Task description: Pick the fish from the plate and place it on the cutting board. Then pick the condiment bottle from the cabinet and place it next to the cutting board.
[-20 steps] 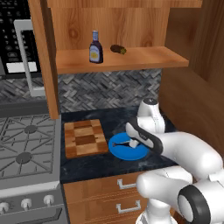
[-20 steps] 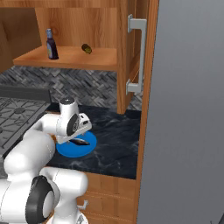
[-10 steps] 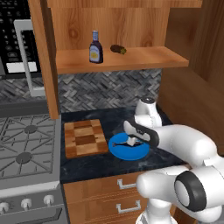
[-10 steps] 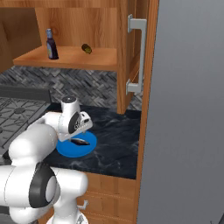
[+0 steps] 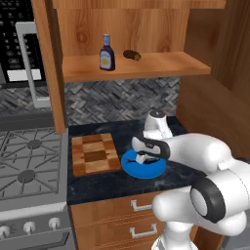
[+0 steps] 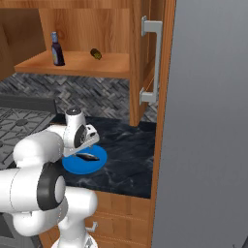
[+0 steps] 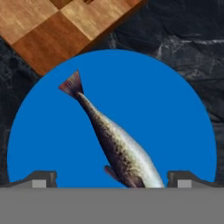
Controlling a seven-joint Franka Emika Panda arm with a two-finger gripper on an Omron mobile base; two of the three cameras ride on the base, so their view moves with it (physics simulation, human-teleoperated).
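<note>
— Up high on the cabinet (image 5: 132, 66) shelf?
— Condiment bottle (image 5: 107, 52).
— Down low?
— Cutting board (image 5: 94, 154), just beside plate (image 7: 175, 109). Fish (image 7: 116, 146) lying on plate (tail toward board). Gripper (image 7: 111, 177) hovering over fish, spread wide, holding nothing.

I get flat, even rendered light with no glare. Soft shadow sits under the cabinet (image 5: 132, 66) shelf. Base views look slightly soft; my hand view is sharp.

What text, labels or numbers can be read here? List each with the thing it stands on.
No text can be read.
condiment bottle: its yellowish-blue label is too small and blurred to read.
Stove knobs: no readable markings.
fish, plate, cutting board: no text.
</note>
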